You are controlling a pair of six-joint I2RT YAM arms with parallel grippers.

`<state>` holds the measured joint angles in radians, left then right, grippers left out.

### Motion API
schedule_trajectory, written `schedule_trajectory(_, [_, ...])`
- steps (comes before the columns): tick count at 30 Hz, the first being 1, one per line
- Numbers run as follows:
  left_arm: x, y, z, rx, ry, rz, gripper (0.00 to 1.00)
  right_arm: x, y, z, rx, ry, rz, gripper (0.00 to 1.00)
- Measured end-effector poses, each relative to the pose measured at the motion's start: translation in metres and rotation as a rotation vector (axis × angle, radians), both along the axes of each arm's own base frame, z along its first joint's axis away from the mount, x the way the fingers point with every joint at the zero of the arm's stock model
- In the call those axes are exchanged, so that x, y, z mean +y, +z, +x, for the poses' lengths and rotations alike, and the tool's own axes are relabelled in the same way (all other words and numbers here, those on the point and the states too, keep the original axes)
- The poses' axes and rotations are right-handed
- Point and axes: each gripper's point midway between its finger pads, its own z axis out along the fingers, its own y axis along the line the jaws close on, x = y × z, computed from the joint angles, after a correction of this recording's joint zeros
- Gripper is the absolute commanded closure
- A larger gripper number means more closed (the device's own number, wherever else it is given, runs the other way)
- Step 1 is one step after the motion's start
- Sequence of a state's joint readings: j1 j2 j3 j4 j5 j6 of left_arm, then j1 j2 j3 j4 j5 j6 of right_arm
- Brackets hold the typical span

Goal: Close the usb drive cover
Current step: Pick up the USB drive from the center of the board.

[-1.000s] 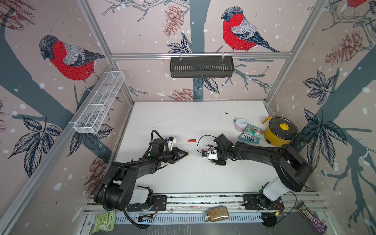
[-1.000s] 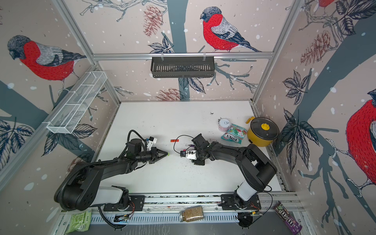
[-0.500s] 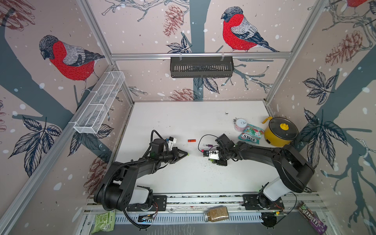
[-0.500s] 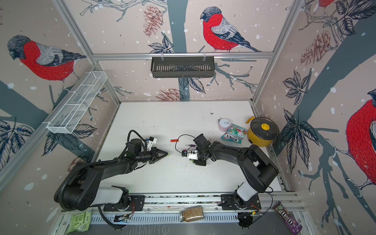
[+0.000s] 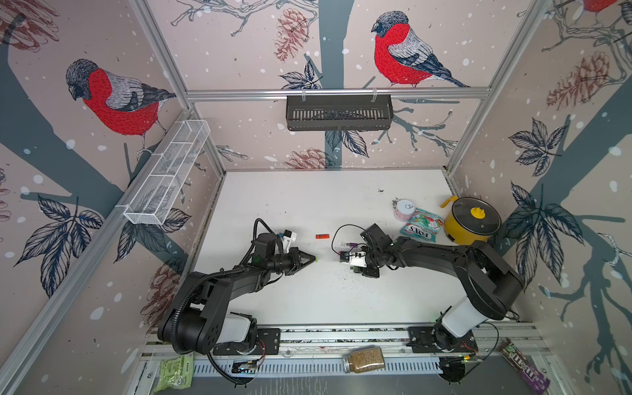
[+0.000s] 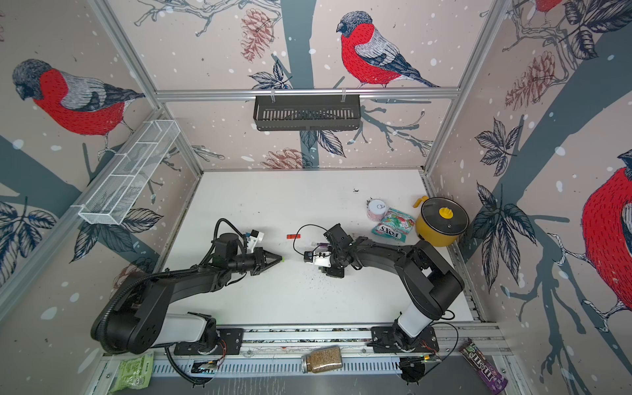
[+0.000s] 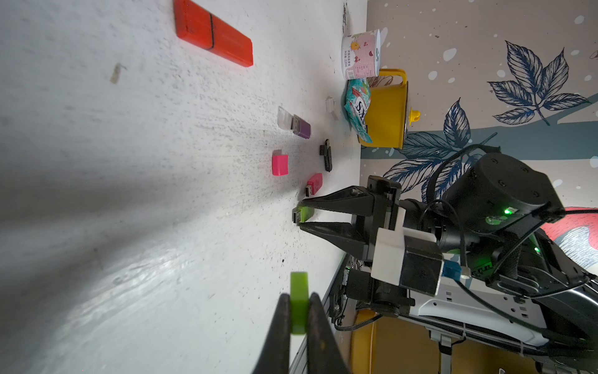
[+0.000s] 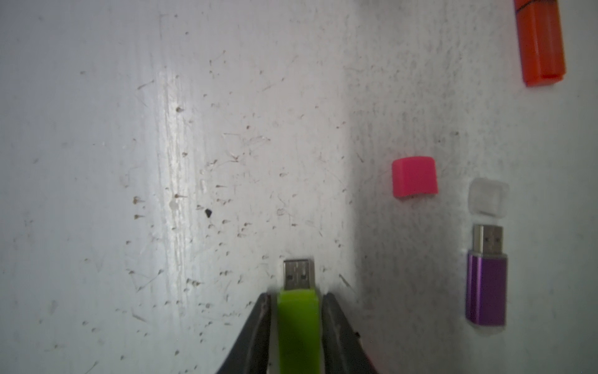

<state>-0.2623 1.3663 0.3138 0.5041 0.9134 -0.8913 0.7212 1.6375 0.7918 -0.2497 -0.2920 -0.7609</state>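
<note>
My left gripper [image 7: 298, 298] is shut on a small green cover [image 7: 298, 285], held just above the white table [image 5: 307, 198] at mid left; in both top views the cover shows as a green speck at the fingertips [image 5: 315, 260] [image 6: 282, 259]. The green usb drive [image 8: 299, 323] lies on the table with its bare metal plug [image 8: 299, 273] pointing toward the left gripper. My right gripper [image 8: 297, 296] straddles the drive's body, with a thin gap on each side. The left wrist view shows the same straddle [image 7: 301, 214]. From above, the right wrist camera [image 5: 355, 261] hides those fingers.
An orange capped drive [image 8: 540, 42] lies farther back. A pink cap [image 8: 415, 177], a clear cap [image 8: 488, 197] and a purple drive [image 8: 486, 288] lie beside the right gripper, with a pink drive [image 7: 314, 184] and a black drive [image 7: 326, 155]. At right stand a can [image 5: 404, 209], candy bag [image 5: 421, 225] and yellow pot [image 5: 472, 220].
The right wrist has shifted slightly right and back again over the drive. The left arm has held still with the green cover.
</note>
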Motion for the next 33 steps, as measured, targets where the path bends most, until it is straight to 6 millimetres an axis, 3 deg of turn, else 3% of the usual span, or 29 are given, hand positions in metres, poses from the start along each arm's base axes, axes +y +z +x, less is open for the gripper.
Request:
schedule_trajectory(6, [0.000,0.000,0.000,-0.001,0.000,-0.001,0.95,0.003,-0.002,0.001,0.007,-0.001,0.001,0.74])
schedule_trajectory(9, [0.000,0.001,0.000,-0.005,0.000,-0.002,0.96,0.003,-0.001,0.003,0.001,-0.006,0.003,0.66])
schedule_trajectory(12, [0.000,0.003,0.000,-0.009,0.000,-0.003,0.95,0.003,0.002,0.006,-0.004,-0.031,0.013,0.65])
schedule_trajectory(33, [0.000,0.000,-0.001,0.001,-0.002,-0.001,0.96,-0.011,0.000,0.001,0.015,-0.057,0.016,0.71])
